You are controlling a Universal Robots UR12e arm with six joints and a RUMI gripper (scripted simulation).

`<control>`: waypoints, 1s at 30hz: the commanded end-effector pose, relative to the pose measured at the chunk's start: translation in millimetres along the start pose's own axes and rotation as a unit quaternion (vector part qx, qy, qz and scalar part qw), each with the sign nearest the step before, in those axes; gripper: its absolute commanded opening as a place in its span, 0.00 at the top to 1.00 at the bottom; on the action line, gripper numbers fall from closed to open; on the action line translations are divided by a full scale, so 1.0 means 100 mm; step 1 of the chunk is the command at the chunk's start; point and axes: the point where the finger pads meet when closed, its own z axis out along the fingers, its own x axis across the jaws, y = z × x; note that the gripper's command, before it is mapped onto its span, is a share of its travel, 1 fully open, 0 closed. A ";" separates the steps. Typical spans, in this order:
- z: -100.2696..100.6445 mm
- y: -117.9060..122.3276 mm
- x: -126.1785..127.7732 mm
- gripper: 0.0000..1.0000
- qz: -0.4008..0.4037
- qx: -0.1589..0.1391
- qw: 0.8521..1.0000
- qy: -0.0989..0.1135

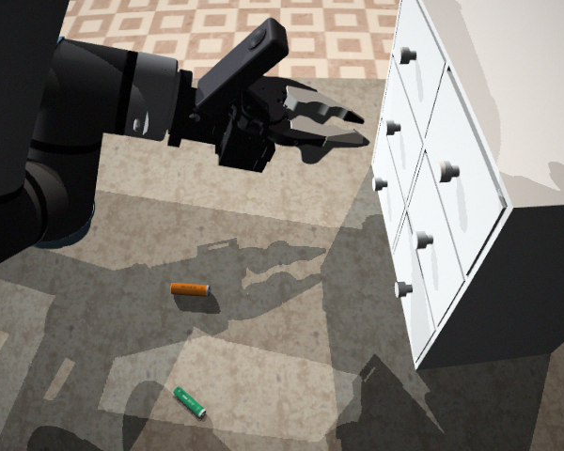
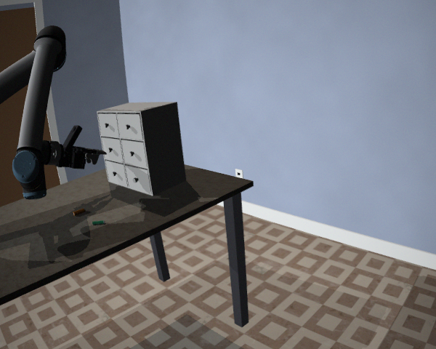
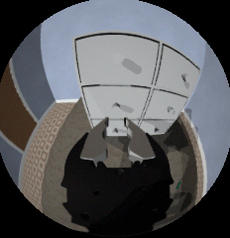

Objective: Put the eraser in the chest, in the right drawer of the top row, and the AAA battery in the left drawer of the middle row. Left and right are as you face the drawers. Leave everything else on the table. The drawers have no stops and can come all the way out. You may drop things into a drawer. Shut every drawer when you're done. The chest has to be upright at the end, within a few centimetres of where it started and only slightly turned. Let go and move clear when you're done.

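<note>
Matte black along the thick rounded links of the arm point(image 1: 78, 92) point(image 2: 38, 94), with blue joint caps point(image 2: 25, 166) (rather smart against so much black). Ringed by dark seams near the grey wrist collar. Tipped by a black, blocky hand point(image 1: 328, 127) point(image 2: 98, 154) point(image 3: 116, 118) with pale-faced, scalloped fingers point(image 1: 328, 132).

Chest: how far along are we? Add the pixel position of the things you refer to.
All drawers of the chest point(image 1: 491, 291) point(image 2: 163, 150) point(image 3: 115, 52) look shut. Eraser isn't in sight; can't confirm it's inside. In hand: nothing, jaws parted. Left: AAA into middle-left; both the orange battery point(image 1: 189, 289) point(image 2: 78, 211) and the green battery point(image 1: 188, 401) point(image 2: 98, 222) point(image 3: 178, 185) lie outside. Then shut up, move clear.
</note>
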 end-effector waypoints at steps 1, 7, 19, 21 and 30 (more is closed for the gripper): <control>0.04 -0.03 -0.01 0.80 -0.001 0.002 1.000 -0.002; 0.08 -0.04 -0.02 0.80 -0.001 0.002 1.000 -0.002; 0.17 -0.08 -0.02 0.80 -0.001 0.002 1.000 -0.002; 0.19 -0.09 -0.02 0.80 -0.001 0.002 1.000 -0.002; 0.28 -0.12 -0.02 0.80 -0.001 0.002 1.000 -0.002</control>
